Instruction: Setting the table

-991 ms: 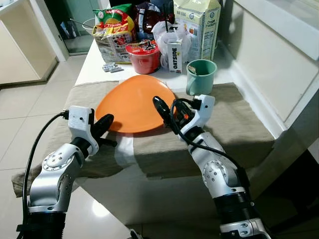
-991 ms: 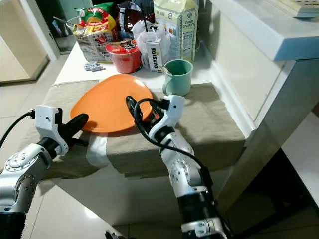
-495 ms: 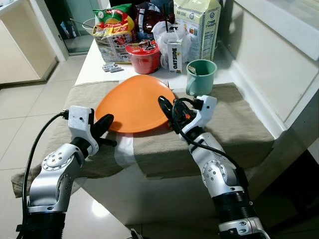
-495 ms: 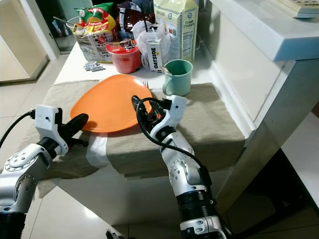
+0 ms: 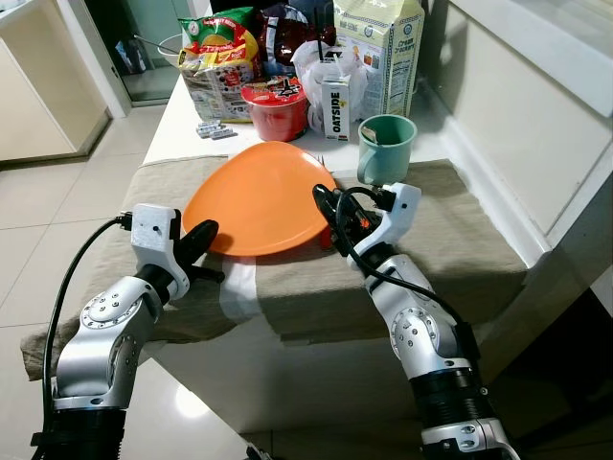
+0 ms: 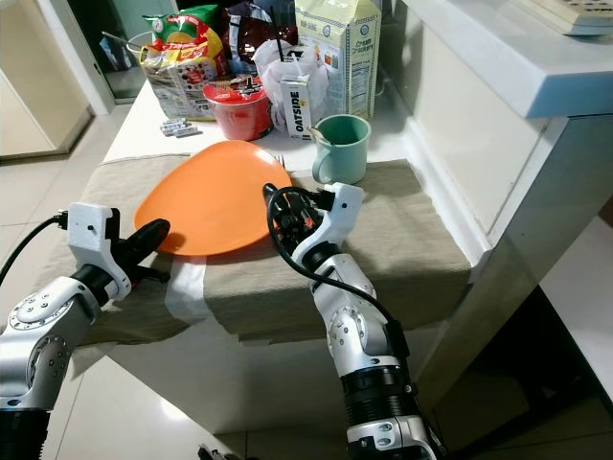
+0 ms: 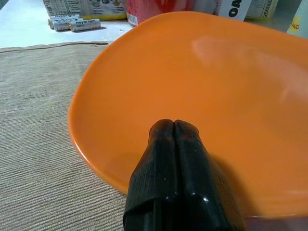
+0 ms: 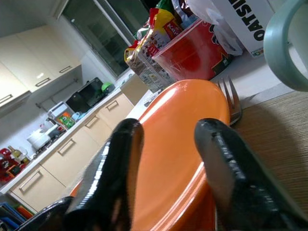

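Observation:
An orange plate lies on the beige cloth over the table. My left gripper is shut, its fingertips resting over the plate's near left rim. My right gripper is open at the plate's right rim, and the rim shows between its two fingers in the right wrist view. A fork lies just beyond the plate's far edge. A green mug stands on the cloth right behind the right gripper.
Behind the plate stand a red noodle cup, an Oatside carton, a tall pack of cream crackers and snack bags. Small batteries lie at the back left. A white counter flanks the table's right side.
My right gripper has slid to the right along the plate's edge, toward the mug. The left gripper and the plate have stayed put.

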Motion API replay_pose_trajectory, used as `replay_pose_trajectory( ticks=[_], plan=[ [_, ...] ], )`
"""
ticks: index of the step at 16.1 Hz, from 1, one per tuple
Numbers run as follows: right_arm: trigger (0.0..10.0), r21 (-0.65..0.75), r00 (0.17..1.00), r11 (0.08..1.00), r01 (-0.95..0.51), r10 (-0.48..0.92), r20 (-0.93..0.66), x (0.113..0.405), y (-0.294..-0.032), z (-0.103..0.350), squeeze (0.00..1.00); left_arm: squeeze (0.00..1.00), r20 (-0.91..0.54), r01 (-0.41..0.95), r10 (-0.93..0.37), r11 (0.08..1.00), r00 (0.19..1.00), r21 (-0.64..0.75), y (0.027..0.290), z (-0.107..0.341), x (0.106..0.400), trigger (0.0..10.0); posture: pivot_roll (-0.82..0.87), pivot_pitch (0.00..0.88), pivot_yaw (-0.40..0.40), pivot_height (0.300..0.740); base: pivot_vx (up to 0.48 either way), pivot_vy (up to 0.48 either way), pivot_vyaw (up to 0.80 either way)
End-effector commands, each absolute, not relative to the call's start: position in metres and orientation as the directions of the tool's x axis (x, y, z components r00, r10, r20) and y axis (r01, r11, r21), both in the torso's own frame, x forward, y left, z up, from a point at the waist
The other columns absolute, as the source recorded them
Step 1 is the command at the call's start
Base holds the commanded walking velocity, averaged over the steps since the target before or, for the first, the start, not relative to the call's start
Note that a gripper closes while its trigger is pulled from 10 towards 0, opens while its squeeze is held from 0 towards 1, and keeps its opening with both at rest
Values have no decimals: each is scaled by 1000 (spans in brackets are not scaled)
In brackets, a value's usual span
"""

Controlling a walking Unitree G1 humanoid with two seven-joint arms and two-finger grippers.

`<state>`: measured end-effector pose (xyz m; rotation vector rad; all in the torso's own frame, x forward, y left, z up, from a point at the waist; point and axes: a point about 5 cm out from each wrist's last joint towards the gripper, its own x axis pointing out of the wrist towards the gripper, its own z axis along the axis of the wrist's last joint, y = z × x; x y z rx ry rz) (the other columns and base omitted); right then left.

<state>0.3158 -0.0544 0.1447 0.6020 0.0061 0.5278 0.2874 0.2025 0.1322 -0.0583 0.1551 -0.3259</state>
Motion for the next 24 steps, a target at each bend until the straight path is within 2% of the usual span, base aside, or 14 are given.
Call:
replay_pose_trajectory(
  ticks=[1, 8, 9, 10, 11, 12, 13, 15, 17, 24],
  plan=[
    [0, 559, 819, 626, -543, 543, 187, 313, -31, 157, 0, 0, -173, 353, -367, 930, 914, -106, 194, 125, 287, 10000, -88, 19, 104, 740, 0, 0, 0],
    [0, 562, 824, 630, -536, 536, 186, 312, -35, 157, 0, 0, -150, 354, -365, 930, 919, -95, 195, 132, 292, 10000, -92, 21, 106, 740, 0, 0, 0],
    [0, 509, 829, 671, -538, 529, 179, 314, -36, 159, 0, 0, -152, 354, -365, 930, 918, -96, 195, 131, 291, 10000, -92, 21, 106, 740, 0, 0, 0],
    [10000, 440, 827, 710, -550, 538, 167, 314, -35, 161, 0, 0, -153, 353, -364, 931, 919, -97, 195, 131, 291, 10000, -92, 23, 104, 740, 0, 0, 0],
    [10000, 383, 835, 746, -545, 523, 169, 315, -37, 163, 0, 0, -154, 352, -364, 931, 919, -97, 195, 131, 291, 10000, -92, 23, 104, 740, 0, 0, 0],
    [10000, 216, 851, 824, -523, 493, 181, 317, -44, 167, 1000, 0, -156, 353, -364, 931, 918, -97, 195, 130, 291, 10000, -92, 23, 103, 740, 0, 0, 0],
    [10000, 122, 851, 849, -515, 488, 195, 317, -47, 170, 1000, 0, -157, 353, -365, 931, 918, -96, 195, 130, 290, 10000, -92, 24, 103, 740, 0, 0, 0],
    [10000, 64, 858, 869, -490, 468, 209, 317, -55, 171, 1000, 0, -161, 354, -365, 930, 917, -96, 195, 129, 290, 10000, -93, 24, 103, 740, 0, 0, 0],
    [10000, 46, 877, 891, -452, 434, 206, 318, -66, 170, 1000, 0, -158, 355, -366, 930, 917, -96, 195, 129, 290, 10000, -97, 25, 104, 740, 0, 0, 0],
    [10000, -32, 896, 918, -395, 393, 206, 313, -81, 161, 1000, 0, -156, 361, -371, 928, 915, -90, 195, 130, 292, 10000, -105, 21, 108, 740, 0, 0, 0]
  ],
)
